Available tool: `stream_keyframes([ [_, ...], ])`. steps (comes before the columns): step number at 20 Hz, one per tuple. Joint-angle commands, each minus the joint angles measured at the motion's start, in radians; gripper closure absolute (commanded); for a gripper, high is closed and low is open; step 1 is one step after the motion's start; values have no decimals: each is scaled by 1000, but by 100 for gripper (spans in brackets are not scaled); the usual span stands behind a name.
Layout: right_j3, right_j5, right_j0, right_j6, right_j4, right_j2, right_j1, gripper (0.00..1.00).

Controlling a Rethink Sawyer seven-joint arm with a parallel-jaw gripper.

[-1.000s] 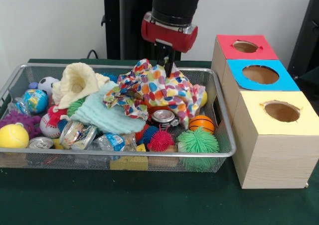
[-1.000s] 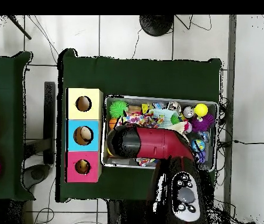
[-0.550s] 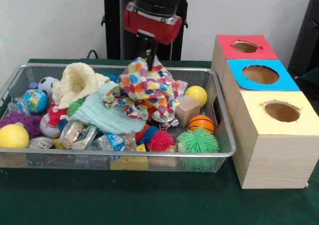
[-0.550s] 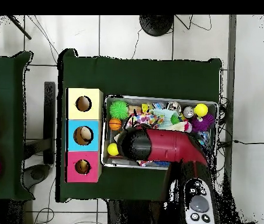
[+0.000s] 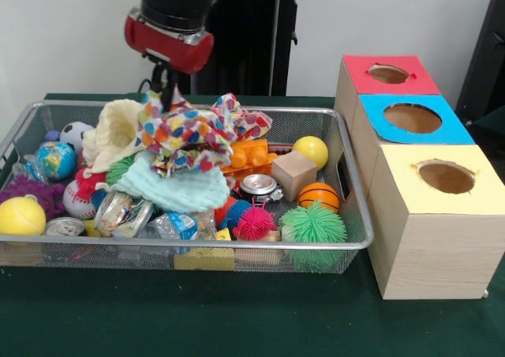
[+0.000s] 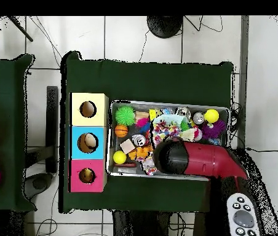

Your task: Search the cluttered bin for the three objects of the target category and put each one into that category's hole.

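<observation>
We see the pincer (image 5: 164, 80) hanging over the far left part of the wire bin (image 5: 359, 215), clamped on the top edge of a multicoloured spotted cloth (image 5: 193, 132). The cloth hangs from it in a bunch and drapes over a pale green cloth (image 5: 181, 187), with a cream knitted cloth (image 5: 118, 132) just beside it on the left. In the overhead view the red arm (image 6: 206, 161) covers that end of the bin, and only a patch of the spotted cloth (image 6: 165, 128) shows beside it.

To the right of the cloths, several items lie in the open: an orange toy brick piece (image 5: 248, 155), a wooden block (image 5: 293, 174), a yellow ball (image 5: 310, 150) near the far right corner, a small orange basketball (image 5: 319, 195) and the top of a metal can (image 5: 258, 186). Along the near wall sit a green spiky ball (image 5: 313, 227) and a pink spiky ball (image 5: 255, 221). At the left end we make out a yellow tennis ball (image 5: 21, 215), a globe-patterned ball (image 5: 55, 159), a baseball (image 5: 77, 199), a soccer ball (image 5: 75, 133) and a purple fuzzy toy (image 5: 31, 191).

Three boxes stand in a row on the green bench (image 5: 237, 317), right of the bin: a red-topped box (image 5: 390, 74) farthest, a blue-topped box (image 5: 414, 118) in the middle and a yellow-topped box (image 5: 442, 179) nearest. Each has a round hole in its top. We cannot tell from these views which category is the target.
</observation>
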Motion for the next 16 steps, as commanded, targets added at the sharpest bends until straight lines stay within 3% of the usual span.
stream_keyframes([
  [1, -42, 18, -41, -177, -83, 121, 36, 100],
  [16, -58, 40, -90, -171, -123, 169, 44, 100],
])
